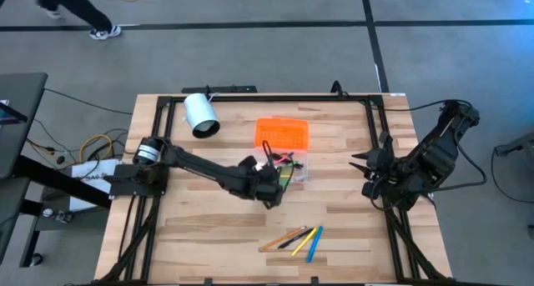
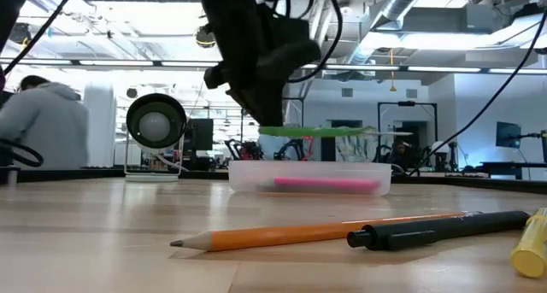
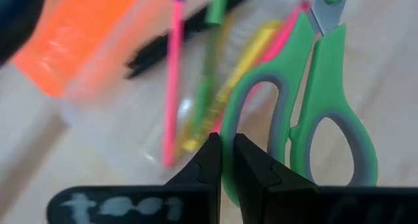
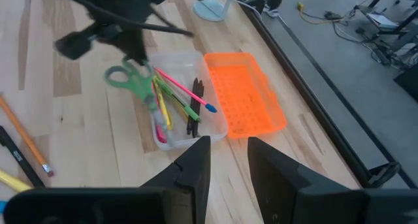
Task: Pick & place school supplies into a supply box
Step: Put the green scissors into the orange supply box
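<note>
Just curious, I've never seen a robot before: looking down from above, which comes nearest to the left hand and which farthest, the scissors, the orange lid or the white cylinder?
1. Scissors, held in the left hand over the box.
2. Orange lid, just behind.
3. White cylinder, far back on the left.

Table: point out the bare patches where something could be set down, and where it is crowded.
Free: the wood between the white cylinder and the left arm, and the stretch between the box and the right gripper. Crowded: around the box, where the left gripper holds scissors, and at the pencils near the front edge.
</note>
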Tool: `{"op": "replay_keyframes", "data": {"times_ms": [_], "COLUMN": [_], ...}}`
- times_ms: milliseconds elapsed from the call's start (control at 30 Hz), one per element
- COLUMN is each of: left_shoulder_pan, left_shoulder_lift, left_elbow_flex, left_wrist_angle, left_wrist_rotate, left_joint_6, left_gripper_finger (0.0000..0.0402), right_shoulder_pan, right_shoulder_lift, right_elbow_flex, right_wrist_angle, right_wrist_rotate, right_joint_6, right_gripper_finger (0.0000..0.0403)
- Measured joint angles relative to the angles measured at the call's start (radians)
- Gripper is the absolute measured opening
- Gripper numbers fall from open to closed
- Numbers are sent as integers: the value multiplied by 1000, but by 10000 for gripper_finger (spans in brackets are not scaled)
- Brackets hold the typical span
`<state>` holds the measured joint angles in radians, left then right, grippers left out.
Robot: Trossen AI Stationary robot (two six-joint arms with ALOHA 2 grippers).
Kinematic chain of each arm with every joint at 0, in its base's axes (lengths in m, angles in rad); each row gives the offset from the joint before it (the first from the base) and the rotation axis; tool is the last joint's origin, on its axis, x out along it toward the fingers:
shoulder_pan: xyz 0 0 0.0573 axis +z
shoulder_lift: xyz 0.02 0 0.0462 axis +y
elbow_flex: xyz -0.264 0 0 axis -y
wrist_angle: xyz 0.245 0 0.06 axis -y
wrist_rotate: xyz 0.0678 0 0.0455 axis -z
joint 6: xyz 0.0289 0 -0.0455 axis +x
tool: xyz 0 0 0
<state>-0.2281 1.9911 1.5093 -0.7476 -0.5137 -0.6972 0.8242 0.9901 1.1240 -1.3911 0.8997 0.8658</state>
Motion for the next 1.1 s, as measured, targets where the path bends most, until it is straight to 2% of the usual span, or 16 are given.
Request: {"op": "replay_keyframes", "data": {"times_ms": [533, 700, 1100], "left_shoulder_pan": [179, 191, 191], "left_shoulder_lift": [-1, -1, -1], "left_elbow_flex": [8, 8, 8], "left_wrist_angle": [-148, -161, -159], "left_wrist_rotate": [-42, -32, -11], "left_joint_6": [168, 214, 200], "left_gripper_finger": [7, 8, 47], "right_shoulder_pan": [0, 0, 0], "right_shoulder_lift": [0, 0, 0], "right_elbow_flex": [0, 0, 0], "right_wrist_angle": [0, 0, -1], "right_wrist_rotate": [0, -3, 15], "right_joint_6": [19, 26, 21], "right_gripper_finger": [98, 98, 98]}}
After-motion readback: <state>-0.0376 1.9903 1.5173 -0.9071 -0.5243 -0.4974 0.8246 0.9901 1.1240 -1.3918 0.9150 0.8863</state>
